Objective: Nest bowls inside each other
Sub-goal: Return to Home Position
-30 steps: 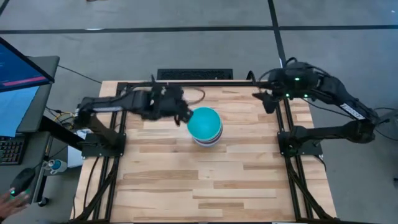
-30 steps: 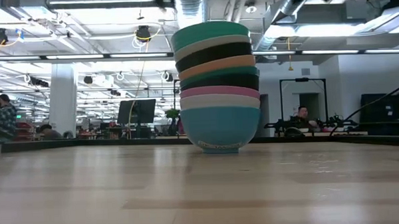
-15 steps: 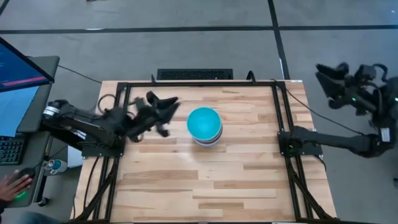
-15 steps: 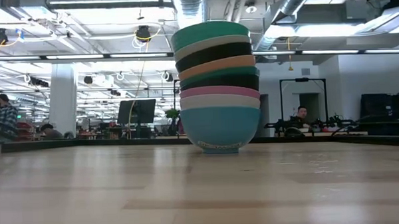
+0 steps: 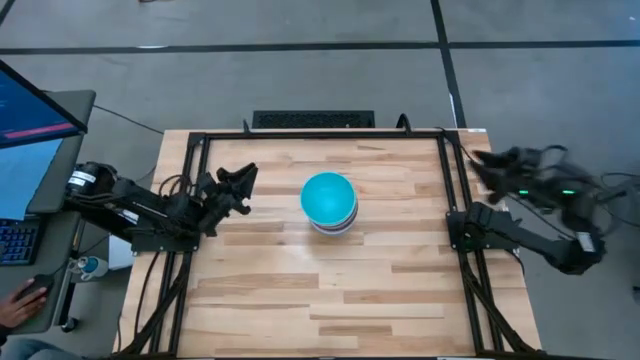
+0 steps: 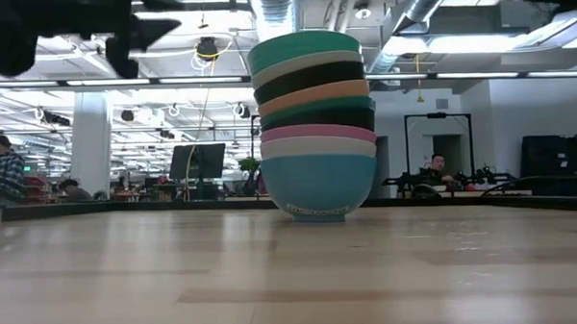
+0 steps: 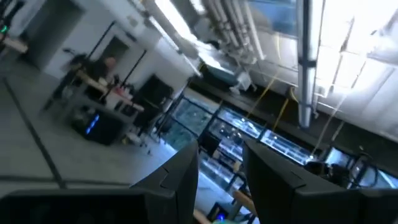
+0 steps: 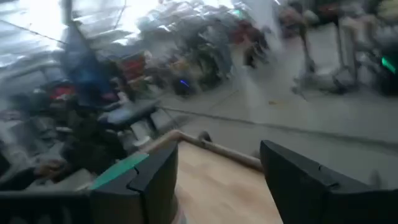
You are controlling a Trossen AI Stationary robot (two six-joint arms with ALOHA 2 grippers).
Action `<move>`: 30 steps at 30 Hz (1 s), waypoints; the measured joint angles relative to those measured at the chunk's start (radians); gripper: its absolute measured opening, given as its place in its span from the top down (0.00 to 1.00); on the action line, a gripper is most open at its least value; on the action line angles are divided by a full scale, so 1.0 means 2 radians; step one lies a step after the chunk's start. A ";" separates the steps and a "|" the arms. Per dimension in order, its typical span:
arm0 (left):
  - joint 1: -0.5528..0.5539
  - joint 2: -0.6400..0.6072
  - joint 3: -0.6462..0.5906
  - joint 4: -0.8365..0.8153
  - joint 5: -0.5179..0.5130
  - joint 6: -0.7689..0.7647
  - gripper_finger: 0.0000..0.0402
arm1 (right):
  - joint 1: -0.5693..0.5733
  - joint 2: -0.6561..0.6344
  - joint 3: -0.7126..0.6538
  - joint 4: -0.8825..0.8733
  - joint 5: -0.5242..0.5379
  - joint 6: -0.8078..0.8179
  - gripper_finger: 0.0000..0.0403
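The bowls stand nested in one upright stack point(image 5: 329, 202) at the middle of the table, the lowest cyan bowl resting on its base point(image 6: 319, 215). In the low view the stack point(image 6: 314, 123) shows teal-green on top, then white, black, orange, dark, pink and white rims above the cyan one. My left gripper point(image 5: 238, 183) is open, left of the stack and apart from it, and looks out into the room point(image 7: 221, 180). My right gripper point(image 5: 483, 163) is open point(image 8: 217, 180) and hangs blurred past the table's right edge.
Black frame rails point(image 5: 457, 200) run along the table's left, right and far sides. A keyboard point(image 5: 313, 119) lies beyond the far edge and a monitor point(image 5: 30, 110) stands to the left. A person's hand point(image 5: 22, 298) rests near the left. Bare wood lies around the stack.
My left gripper has drawn back from beside the stack toward the table's left edge. My right arm has swung from the far right corner out past the right edge, then toward the near side. The stack has stayed still.
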 joint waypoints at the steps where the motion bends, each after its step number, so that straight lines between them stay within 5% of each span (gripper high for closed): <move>1: 0.001 0.000 -0.010 0.000 -0.004 -0.017 0.71 | -0.001 0.007 -0.026 0.052 -0.016 -0.018 0.38; 5: 0.009 0.000 -0.042 0.000 -0.010 -0.044 0.71 | -0.006 0.025 -0.178 0.348 -0.163 -0.041 0.38; 9: 0.014 0.000 -0.059 0.000 -0.020 -0.066 0.71 | 0.000 0.024 -0.312 0.592 -0.159 -0.003 0.38; 13: 0.015 -0.010 -0.067 0.009 -0.013 -0.050 0.71 | 0.008 0.028 -0.407 0.717 -0.131 0.036 0.38; 21: 0.016 -0.079 -0.114 -0.001 -0.038 0.077 0.71 | 0.031 0.048 -0.406 0.549 -0.114 -0.096 0.38; 26: 0.013 -0.136 -0.114 -0.156 -0.021 0.109 0.71 | 0.043 0.088 -0.406 0.408 -0.077 -0.037 0.38; 30: 0.011 -0.180 -0.114 -0.334 -0.048 0.057 0.71 | 0.043 0.120 -0.406 0.403 -0.039 -0.003 0.38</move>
